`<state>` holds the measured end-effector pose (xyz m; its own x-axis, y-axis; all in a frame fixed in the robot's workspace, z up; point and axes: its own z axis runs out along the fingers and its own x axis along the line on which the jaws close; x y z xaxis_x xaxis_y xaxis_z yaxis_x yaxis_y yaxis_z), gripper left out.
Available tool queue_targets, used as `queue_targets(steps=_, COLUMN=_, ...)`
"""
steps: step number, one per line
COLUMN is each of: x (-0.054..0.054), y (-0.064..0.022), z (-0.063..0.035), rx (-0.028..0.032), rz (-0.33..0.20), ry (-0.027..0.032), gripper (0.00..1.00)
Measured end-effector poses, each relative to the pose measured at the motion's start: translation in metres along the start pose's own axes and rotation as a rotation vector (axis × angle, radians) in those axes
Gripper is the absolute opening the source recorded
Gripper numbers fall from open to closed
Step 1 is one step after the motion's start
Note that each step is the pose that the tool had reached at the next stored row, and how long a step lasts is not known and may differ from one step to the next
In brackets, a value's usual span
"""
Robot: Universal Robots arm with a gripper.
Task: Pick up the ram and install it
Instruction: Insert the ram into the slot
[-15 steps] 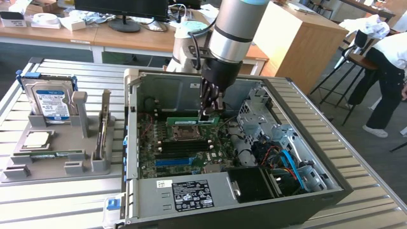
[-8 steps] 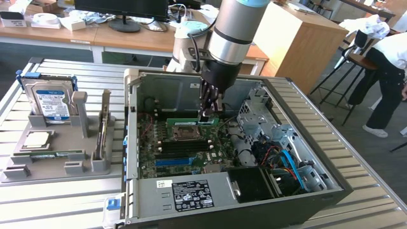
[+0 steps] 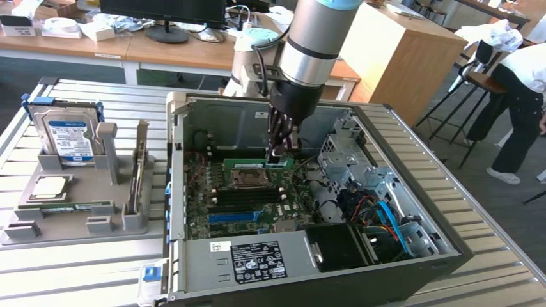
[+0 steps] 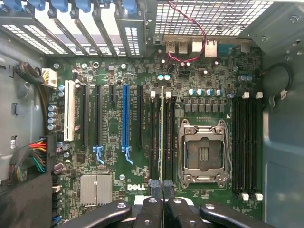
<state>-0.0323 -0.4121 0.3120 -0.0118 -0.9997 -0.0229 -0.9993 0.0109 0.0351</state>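
Pick-up is done: the gripper is down inside the PC case, jaws pinched almost fully closed on the top edge of the ram, which is held on edge just beside the CPU socket. The wrist cam looks straight down the stick, so the ram reads as a thin green line running alongside the CPU socket, betw. it and the blue slot, and lined up w/ the DIMM slots on that side of the socket. The fingertips clamp it from both faces. My read is that the stick is still in the air above the slots, approx. aligned, but it isn't seated yet and the gripper hasn't let go. Hard to make out: the ram's bottom edge and contacts (edge-on, hidden by the stick itself) and which exact slot of the bank it sits over. The white latches at one end show, but open vs. snapped is unclear; the other end is behind the fingers. The slot bank on the socket's far side looks empty.
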Motion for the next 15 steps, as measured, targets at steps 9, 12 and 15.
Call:
queue_targets(steps=9, x=0.000, y=-0.0002, z=0.0072, rx=0.0000, rz=0.000, ry=0.0000, gripper=0.11)
queue_targets(steps=12, x=0.000, y=-0.0004, z=0.0113, rx=0.0002, rz=0.000, ry=-0.0001, gripper=0.11)
queue_targets(steps=15, x=0.000, y=-0.0005, z=0.0144, rx=0.0002, rz=0.000, ry=0.0000, gripper=0.11)
